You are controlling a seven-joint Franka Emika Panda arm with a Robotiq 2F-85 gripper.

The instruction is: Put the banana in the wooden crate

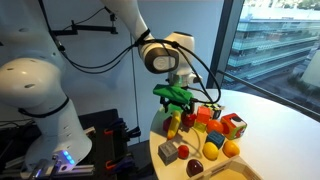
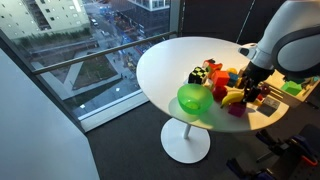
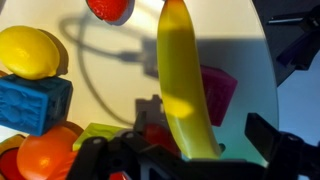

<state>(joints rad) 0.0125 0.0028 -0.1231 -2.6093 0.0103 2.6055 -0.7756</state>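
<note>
The banana is yellow and curved. In the wrist view it lies lengthwise between my jaws over the white table. My gripper is open around it, and a gap shows between the banana and the right finger. In an exterior view the gripper hangs over the pile of toys, with the banana just under it. The wooden crate is pale and only partly in view at the table's near edge. The gripper also shows in the exterior view with the window.
A yellow fruit, a blue block, an orange fruit, a red toy and a magenta piece crowd round the banana. A green bowl stands by the toys. The round table's edge is close by.
</note>
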